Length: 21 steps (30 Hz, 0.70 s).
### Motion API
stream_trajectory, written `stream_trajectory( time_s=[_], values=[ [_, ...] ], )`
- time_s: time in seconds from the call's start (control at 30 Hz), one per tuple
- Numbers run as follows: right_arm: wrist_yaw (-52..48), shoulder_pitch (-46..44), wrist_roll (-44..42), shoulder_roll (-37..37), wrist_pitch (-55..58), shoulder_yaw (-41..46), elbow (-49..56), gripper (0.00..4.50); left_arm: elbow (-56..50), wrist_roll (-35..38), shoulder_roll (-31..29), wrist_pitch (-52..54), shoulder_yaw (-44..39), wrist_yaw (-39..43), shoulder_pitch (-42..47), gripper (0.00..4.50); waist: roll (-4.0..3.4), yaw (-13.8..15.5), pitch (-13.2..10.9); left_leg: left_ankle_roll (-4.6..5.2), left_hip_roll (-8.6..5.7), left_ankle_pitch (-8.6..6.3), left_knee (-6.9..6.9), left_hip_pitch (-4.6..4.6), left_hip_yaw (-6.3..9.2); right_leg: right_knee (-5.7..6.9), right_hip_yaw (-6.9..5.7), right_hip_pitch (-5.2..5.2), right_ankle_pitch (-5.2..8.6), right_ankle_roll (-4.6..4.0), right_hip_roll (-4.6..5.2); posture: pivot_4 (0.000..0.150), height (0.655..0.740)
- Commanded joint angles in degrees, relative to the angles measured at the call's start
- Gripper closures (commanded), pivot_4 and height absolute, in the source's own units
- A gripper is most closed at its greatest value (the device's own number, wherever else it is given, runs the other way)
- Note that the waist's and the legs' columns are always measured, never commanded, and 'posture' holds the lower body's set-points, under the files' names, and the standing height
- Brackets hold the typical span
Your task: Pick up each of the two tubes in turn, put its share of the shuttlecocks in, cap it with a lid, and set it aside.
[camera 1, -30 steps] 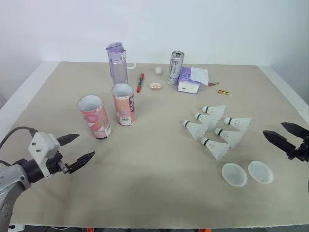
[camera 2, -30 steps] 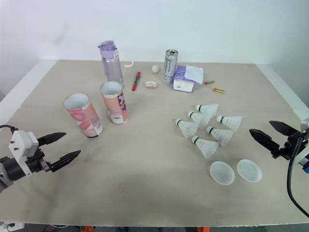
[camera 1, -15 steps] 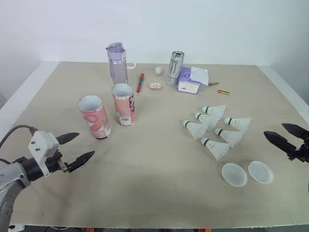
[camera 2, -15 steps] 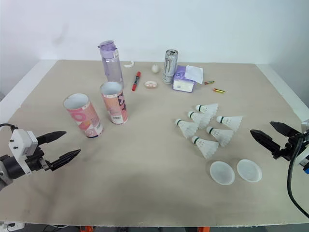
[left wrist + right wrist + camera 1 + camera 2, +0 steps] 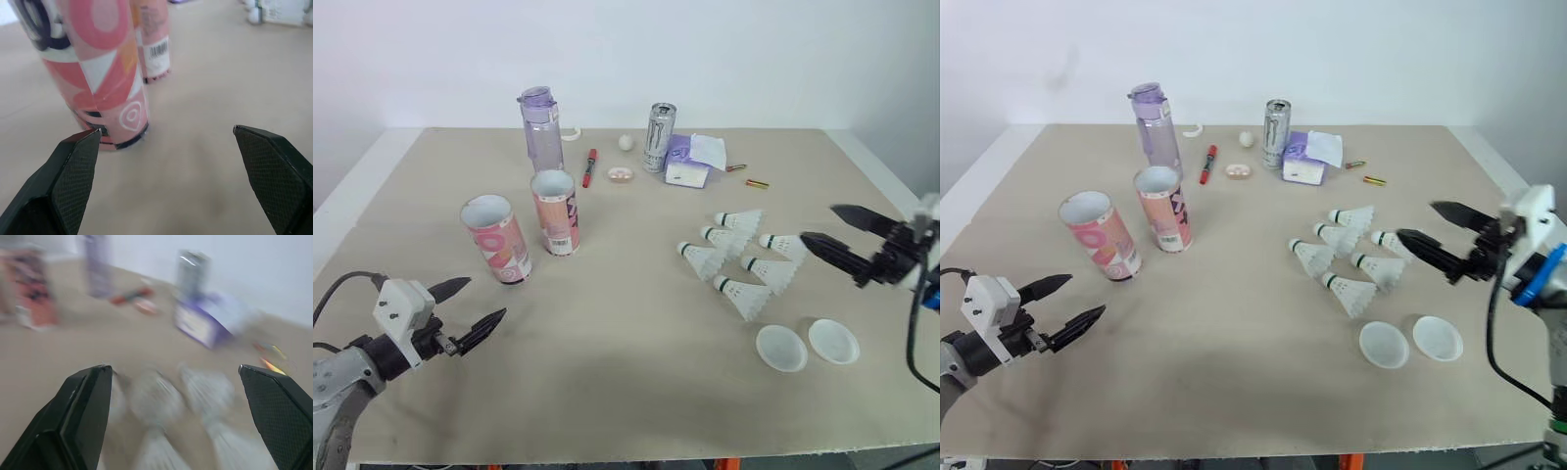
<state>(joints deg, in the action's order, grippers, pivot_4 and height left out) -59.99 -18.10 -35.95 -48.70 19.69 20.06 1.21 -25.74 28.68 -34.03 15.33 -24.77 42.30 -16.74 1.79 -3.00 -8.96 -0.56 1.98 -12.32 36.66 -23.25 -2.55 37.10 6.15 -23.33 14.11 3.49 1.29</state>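
Tubes come first: two of them stand upright and open-mouthed on the left half of the bench (image 5: 626,333), the pink patterned tube (image 5: 496,240) nearer the robot and the barcode tube (image 5: 555,212) just beside it and a little further back, neither yet lifted, filled or capped. On the right half, six shuttlecocks (image 5: 744,266) lie on their sides in a tight cluster, several touching, and nearer the edge the two lids (image 5: 806,345) lie flat side by side, so by my reading the task has not properly begun. The main risk is at the tubes: they look light and tall, and they stand so close that a wide approach on the pink patterned tube could nudge the barcode tube or tip either over and send it rolling. Among the shuttlecocks, a grab at one could drag or crush its neighbours because they overlap. The left fingers (image 5: 480,326) are spread wide and empty, low over the bench and aimed at the pink patterned tube, near it but not touching. The right fingers (image 5: 832,255) are likewise wide apart and hold nothing, hovering just beside the shuttlecocks' outer edge
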Motion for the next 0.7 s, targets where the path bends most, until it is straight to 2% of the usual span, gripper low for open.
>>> stream_trajectory(
  time_s=[0.03,0.17,0.33,0.5,0.7],
  values=[
    [-0.04,-4.56,-1.12,3.32,1.24,-5.89,5.84,0.06,-3.35,-1.50,3.27,-1.10,-2.09,-5.52,-1.90,0.00,0.05,0.24,-0.01,0.00,0.00,0.00,0.00,-0.03,0.05,0.00,-0.02,0.00,0.02,0.01,-0.02,0.150,0.7400],
    [-2.15,-9.07,-0.39,9.17,1.33,-14.34,8.16,0.06,-5.73,-2.04,9.46,-0.76,-2.09,-12.11,-4.75,0.00,0.07,0.25,-0.04,-0.01,0.02,-0.01,-0.02,-0.06,0.07,0.01,0.03,-0.03,-0.06,0.26,0.07,0.150,0.7400],
    [-7.62,-10.29,2.54,14.93,-2.07,-23.01,4.91,0.06,-3.87,-4.29,15.23,-1.89,-0.69,-18.64,-4.04,0.00,0.22,0.43,-0.06,-0.03,-0.01,-0.04,-0.01,-0.13,0.13,0.01,0.00,-0.04,-0.22,-0.02,0.10,0.150,0.7400],
    [-9.67,-11.36,5.83,16.92,-5.46,-26.13,0.88,0.06,-0.64,-5.76,15.96,-2.23,0.71,-20.11,-0.89,0.00,0.31,0.51,-0.05,-0.03,-0.15,-0.04,0.04,-0.18,0.30,0.01,-0.18,0.04,-0.21,-0.04,0.11,0.150,0.7400],
    [-10.45,-11.57,9.42,20.35,-9.19,-29.20,-2.28,0.06,5.44,-5.44,13.19,-3.48,3.40,-15.18,3.76,0.00,0.31,0.35,-0.05,-0.06,-0.08,0.00,0.08,-0.11,0.28,0.02,-0.39,0.02,-0.34,-0.33,0.02,0.150,0.7400]
  ],
)
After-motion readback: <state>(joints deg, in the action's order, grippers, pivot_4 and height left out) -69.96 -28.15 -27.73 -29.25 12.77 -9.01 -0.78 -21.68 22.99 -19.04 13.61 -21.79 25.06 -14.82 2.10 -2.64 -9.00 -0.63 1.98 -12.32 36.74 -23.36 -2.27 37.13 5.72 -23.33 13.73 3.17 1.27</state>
